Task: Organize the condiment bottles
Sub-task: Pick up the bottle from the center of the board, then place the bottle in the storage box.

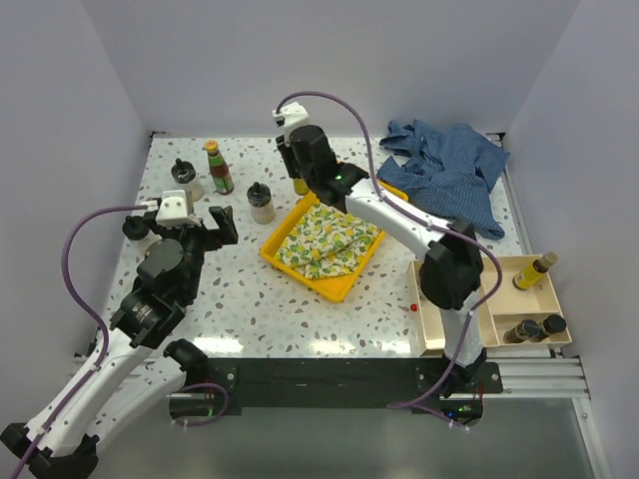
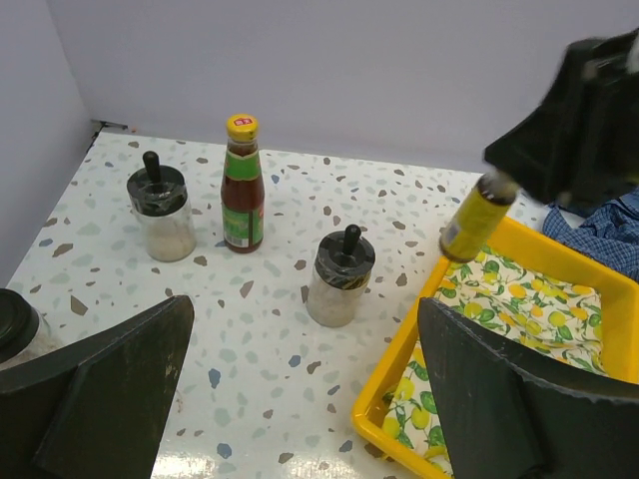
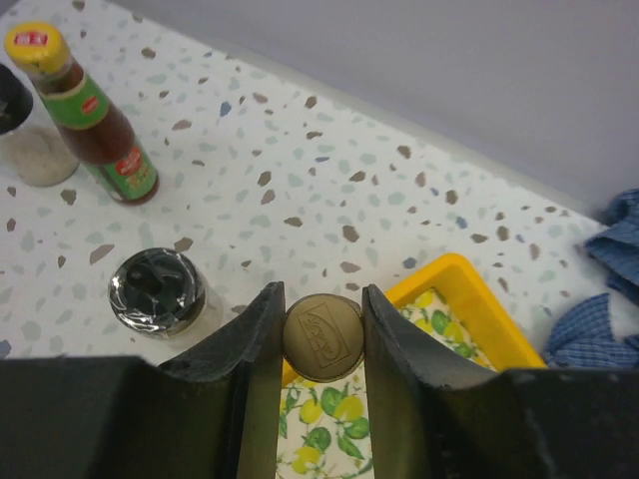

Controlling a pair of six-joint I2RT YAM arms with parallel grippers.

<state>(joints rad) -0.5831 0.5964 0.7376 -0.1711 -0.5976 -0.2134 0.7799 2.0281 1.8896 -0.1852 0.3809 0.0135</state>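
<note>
Fingers (image 3: pixel 262 334) of the right gripper (image 3: pixel 321 309) are clamped snug on the gold cap of a slim amber bottle (image 2: pixel 475 222), so that one is properly held. The bottle is hung at a tilt, its lower end right by the far rim of the yellow tray (image 1: pixel 290 267), at roughly the tray's 11 o'clock in the top view. Whether it's touching the rim can't be told. A lemon-print cloth (image 1: pixel 324 242) is laid inside the tray.

Over on the other side, the left gripper (image 2: pixel 300 339) is spread wide with nothing in it. It's parked over the speckled table (image 1: pixel 250 299) at the tray's 9 o'clock, well apart from it. A clear jar (image 2: pixel 339 279) with a black lid is stood upright just ahead of it, near the tray's 10 o'clock.

Further out along that same 10 o'clock line, a sauce bottle (image 2: pixel 243 190) with a green label and yellow cap is stood upright. A second jar (image 2: pixel 160 212) is placed just beside it at its 9 o'clock. A third black lid (image 2: pixel 15 324) is caught at the left edge of the left wrist view, mostly cut off.

Between the tray's 3 and 4 o'clock, a wooden box (image 1: pixel 511 299) is set at the table edge. One more amber bottle (image 1: pixel 534 269) is laid in its far compartment and two others (image 1: pixel 519 330) are kept in the near one. A blue shirt (image 1: pixel 449 170) is crumpled at 2 o'clock.
</note>
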